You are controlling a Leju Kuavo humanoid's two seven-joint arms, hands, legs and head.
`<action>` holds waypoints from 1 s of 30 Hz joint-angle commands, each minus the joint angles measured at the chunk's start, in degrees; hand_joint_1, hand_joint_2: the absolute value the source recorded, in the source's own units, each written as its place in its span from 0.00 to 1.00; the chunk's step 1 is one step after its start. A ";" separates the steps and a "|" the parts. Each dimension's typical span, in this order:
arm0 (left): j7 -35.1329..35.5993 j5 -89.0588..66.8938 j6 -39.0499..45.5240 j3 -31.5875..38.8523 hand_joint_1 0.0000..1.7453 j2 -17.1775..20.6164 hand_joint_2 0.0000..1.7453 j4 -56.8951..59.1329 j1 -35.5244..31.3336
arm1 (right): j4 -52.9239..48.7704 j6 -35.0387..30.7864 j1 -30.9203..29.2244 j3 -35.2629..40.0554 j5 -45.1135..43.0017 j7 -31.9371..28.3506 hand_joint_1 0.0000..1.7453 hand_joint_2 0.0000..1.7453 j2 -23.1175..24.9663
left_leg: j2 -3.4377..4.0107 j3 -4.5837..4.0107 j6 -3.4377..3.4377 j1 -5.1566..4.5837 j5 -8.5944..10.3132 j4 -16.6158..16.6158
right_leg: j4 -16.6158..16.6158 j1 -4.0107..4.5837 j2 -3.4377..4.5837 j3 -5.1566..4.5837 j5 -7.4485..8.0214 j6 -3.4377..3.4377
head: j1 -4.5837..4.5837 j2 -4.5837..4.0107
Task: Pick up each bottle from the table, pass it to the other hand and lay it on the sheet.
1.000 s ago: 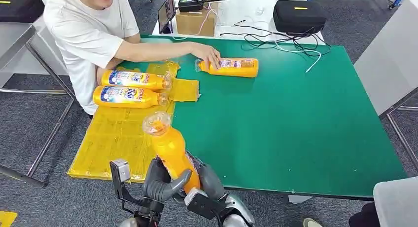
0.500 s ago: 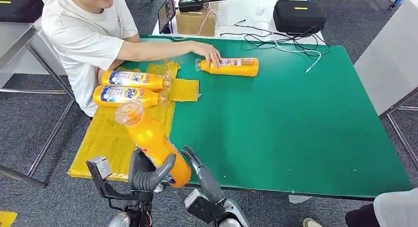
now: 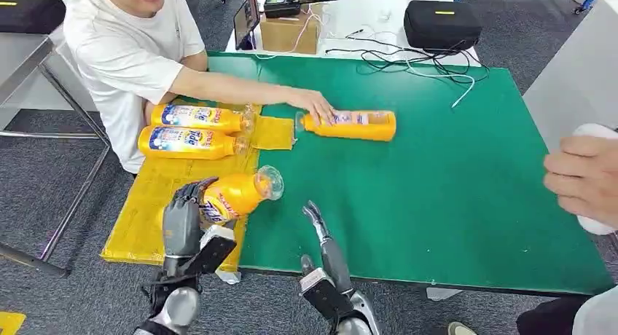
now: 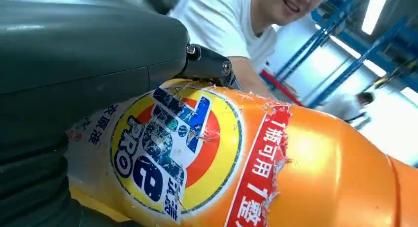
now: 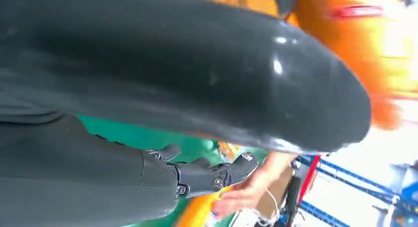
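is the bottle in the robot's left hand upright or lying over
Lying over. The bottle in the left hand is tipped nearly flat above the yellow sheet, its clear cap end toward the green table.

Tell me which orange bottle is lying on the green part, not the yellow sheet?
The bottle under the person's hand, bottle. The other three are over the yellow sheet.
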 commanded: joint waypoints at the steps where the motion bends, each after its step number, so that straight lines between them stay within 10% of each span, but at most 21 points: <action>1: 6.25 -12.40 -1.99 4.57 1.00 3.99 1.00 22.61 -10.33 | -0.98 2.69 0.85 -5.59 -1.64 0.67 0.00 0.00 0.73 | 0.00 0.12 -0.08 0.05 -0.01 -0.07 | -0.05 0.05 -0.03 0.12 -0.02 -0.10 | 0.00 0.02; 15: 10.64 -17.36 -9.82 2.79 1.00 6.90 1.00 36.61 -17.27 | -2.44 6.20 1.91 -5.22 -2.48 1.29 0.00 0.00 0.69 | 0.07 0.21 -0.12 0.13 -0.04 -0.03 | -0.04 0.12 0.04 0.23 -0.01 -0.14 | 0.04 0.00; 16: 10.71 -17.28 -10.51 2.75 0.88 6.81 1.00 36.71 -17.30 | -2.28 6.27 1.92 -5.34 -2.53 1.32 0.00 0.00 0.56 | 0.05 0.20 -0.08 0.07 -0.01 -0.05 | -0.02 0.05 0.04 0.21 0.00 -0.09 | 0.02 0.00; 17: 10.34 -17.22 -12.03 2.36 0.18 6.98 1.00 36.86 -17.30 | -2.30 6.35 2.12 -5.25 -2.27 1.27 0.00 0.00 0.21 | 0.10 0.28 -0.14 0.13 -0.04 -0.03 | -0.03 0.12 0.07 0.30 0.00 -0.16 | 0.02 0.02; 18: 10.53 -17.12 -13.23 2.25 0.11 7.28 1.00 37.52 -17.45 | -2.52 6.44 2.28 -5.38 -2.26 1.28 0.00 0.00 0.10 | 0.06 0.30 -0.09 0.07 -0.01 -0.06 | -0.03 0.06 0.04 0.31 0.00 -0.10 | 0.02 0.00; 30: 9.27 -12.52 -21.53 3.84 0.00 8.15 1.00 40.22 -18.29 | -3.48 6.87 2.63 -6.65 -2.69 1.24 0.00 0.00 0.27 | 0.03 0.54 -0.10 0.05 0.02 -0.07 | -0.02 0.04 0.06 0.53 0.01 -0.13 | 0.02 0.02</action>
